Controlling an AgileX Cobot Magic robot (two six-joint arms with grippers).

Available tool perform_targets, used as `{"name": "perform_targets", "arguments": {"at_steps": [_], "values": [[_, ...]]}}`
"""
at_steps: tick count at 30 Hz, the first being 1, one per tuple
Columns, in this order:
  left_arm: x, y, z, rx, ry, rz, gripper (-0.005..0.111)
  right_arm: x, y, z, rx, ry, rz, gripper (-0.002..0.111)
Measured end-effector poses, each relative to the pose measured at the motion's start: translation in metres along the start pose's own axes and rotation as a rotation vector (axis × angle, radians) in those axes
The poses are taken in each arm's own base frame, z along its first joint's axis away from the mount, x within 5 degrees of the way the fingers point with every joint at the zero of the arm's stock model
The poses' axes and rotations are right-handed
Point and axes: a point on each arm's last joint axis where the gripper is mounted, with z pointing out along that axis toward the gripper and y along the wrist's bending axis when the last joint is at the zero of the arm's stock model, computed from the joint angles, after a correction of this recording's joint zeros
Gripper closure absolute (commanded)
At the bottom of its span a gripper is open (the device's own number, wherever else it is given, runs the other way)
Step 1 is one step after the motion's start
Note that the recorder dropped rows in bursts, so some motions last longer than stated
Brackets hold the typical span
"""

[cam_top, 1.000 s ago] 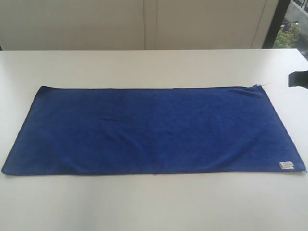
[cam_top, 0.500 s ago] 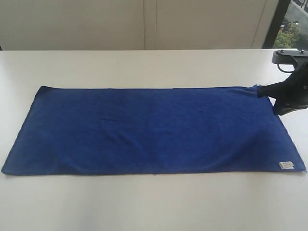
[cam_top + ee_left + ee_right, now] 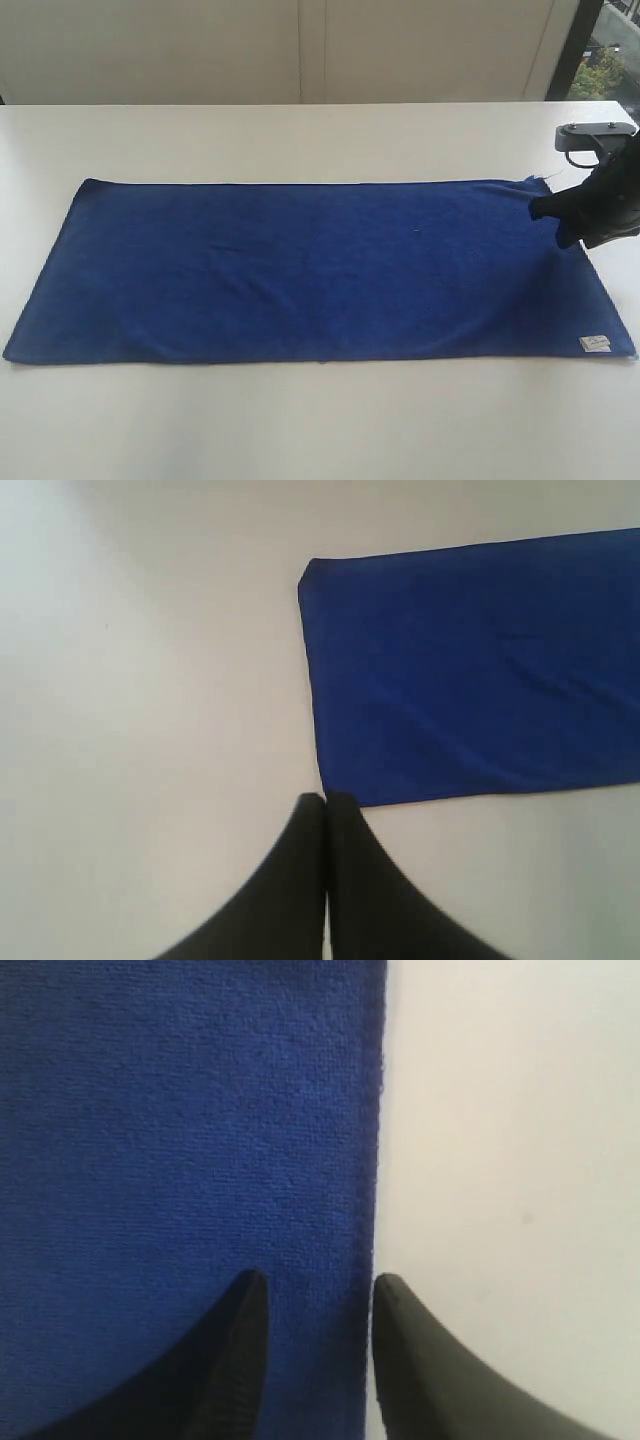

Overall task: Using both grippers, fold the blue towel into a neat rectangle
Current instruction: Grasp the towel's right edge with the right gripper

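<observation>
Poised for first grasp: right hand (image 3: 320, 1280), tips apart, straddling edge of flat royal-blue soft towel (image 3: 300, 270); left hand (image 3: 325, 800) pressed together. Next: pinch that edge.

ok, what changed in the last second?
The right gripper came in from the right edge to the towel's far right corner. Its jaws stand open astride the towel's edge, one over cloth, one over the table; nothing is gripped. The towel lies flat in the same place, tag at its near right corner. The left gripper is shut, off the towel.
</observation>
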Motion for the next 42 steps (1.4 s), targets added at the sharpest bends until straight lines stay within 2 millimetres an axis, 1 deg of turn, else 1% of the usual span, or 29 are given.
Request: {"name": "perform_targets", "arguments": {"at_steps": [10, 18, 21, 24, 25, 27, 34, 37, 39, 42], "values": [[0.0, 0.0, 0.0, 0.0, 0.0, 0.0, 0.107, -0.001, 0.0, 0.0, 0.004, -0.012, -0.002, 0.073], [0.0, 0.0, 0.0, 0.0, 0.0, 0.0, 0.107, 0.0, -0.001, 0.009, 0.002, 0.006, -0.001, 0.074], [0.0, 0.0, 0.0, 0.0, 0.0, 0.0, 0.107, 0.0, -0.001, 0.01, 0.002, 0.008, -0.001, 0.081], [0.0, 0.0, 0.0, 0.0, 0.0, 0.0, 0.107, 0.0, -0.001, 0.011, 0.002, 0.007, -0.001, 0.094], [0.0, 0.0, 0.0, 0.0, 0.0, 0.0, 0.107, 0.0, -0.001, 0.011, 0.001, 0.009, -0.001, 0.1], [0.0, 0.0, 0.0, 0.0, 0.0, 0.0, 0.107, 0.0, -0.001, 0.011, -0.004, 0.012, 0.005, 0.108], [0.0, 0.0, 0.0, 0.0, 0.0, 0.0, 0.107, 0.001, 0.0, 0.011, -0.007, 0.017, 0.012, 0.108], [0.0, 0.0, 0.0, 0.0, 0.0, 0.0, 0.107, 0.0, -0.003, 0.009, 0.025, 0.028, 0.013, 0.108], [0.0, 0.0, 0.0, 0.0, 0.0, 0.0, 0.107, 0.001, -0.01, 0.008, 0.067, 0.042, 0.019, 0.108], [0.0, 0.0, 0.0, 0.0, 0.0, 0.0, 0.107, 0.005, -0.029, 0.006, 0.144, 0.059, 0.034, 0.108]]}}
